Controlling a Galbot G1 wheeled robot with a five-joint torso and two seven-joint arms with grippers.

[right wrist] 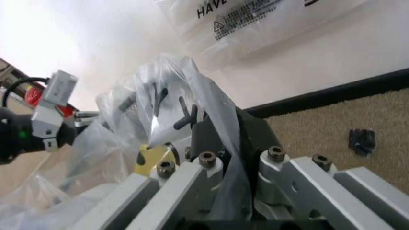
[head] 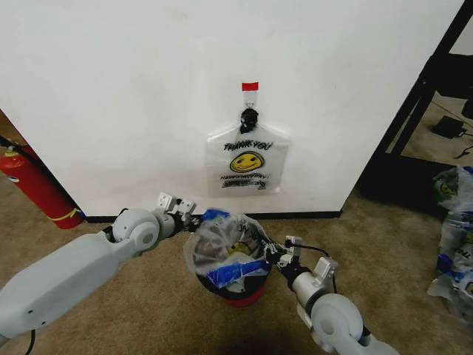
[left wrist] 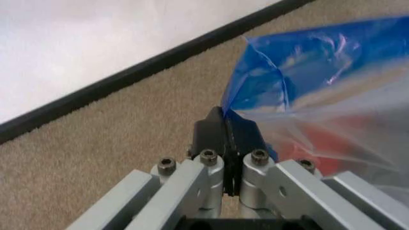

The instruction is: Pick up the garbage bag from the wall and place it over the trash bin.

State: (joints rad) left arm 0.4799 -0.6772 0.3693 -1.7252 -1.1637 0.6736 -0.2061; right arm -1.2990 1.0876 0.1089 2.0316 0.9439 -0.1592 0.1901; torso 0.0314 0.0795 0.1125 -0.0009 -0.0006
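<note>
A translucent garbage bag (head: 222,248) with blue rim strips is spread over the trash bin (head: 246,298), whose red base shows under it. My left gripper (head: 194,220) is shut on the bag's blue rim (left wrist: 255,91) at the bin's left side; its closed fingertips (left wrist: 214,129) pinch the plastic. On the bin's right side my right gripper (head: 275,254) is shut on a bunched fold of the bag (right wrist: 172,91). A second, like bag (head: 247,159) with a yellow smiley face and "THANK YOU" print hangs flat on the white wall (head: 111,89) from a black hook (head: 249,117) under red tape (head: 250,86).
A red fire extinguisher (head: 33,185) leans by the wall at the left. A black shelf frame (head: 421,96) stands at the right, with bulging clear bags (head: 454,237) on the carpet beside it. A black baseboard (left wrist: 128,76) runs along the wall.
</note>
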